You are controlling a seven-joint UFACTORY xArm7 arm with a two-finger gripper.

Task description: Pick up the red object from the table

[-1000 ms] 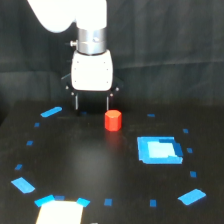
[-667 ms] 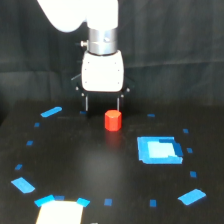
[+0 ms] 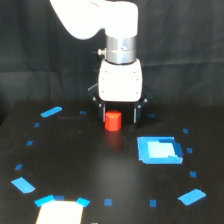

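Gripper (image 3: 119,116): held low over the table (image 3: 100,175), fingers spread apart, so the cylinder can be straddled.
Cylinder (image 3: 113,120): stood upright on the table, seen between the two fingers, not yet clamped.
Blue square (image 3: 159,150): lying to the exterior view's right.
Writing: none readable.

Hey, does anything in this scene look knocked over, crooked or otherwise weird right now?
Nothing stands out. The red object stands upright on the table, between the fingers of the open gripper. The blue tape marks lie flat.
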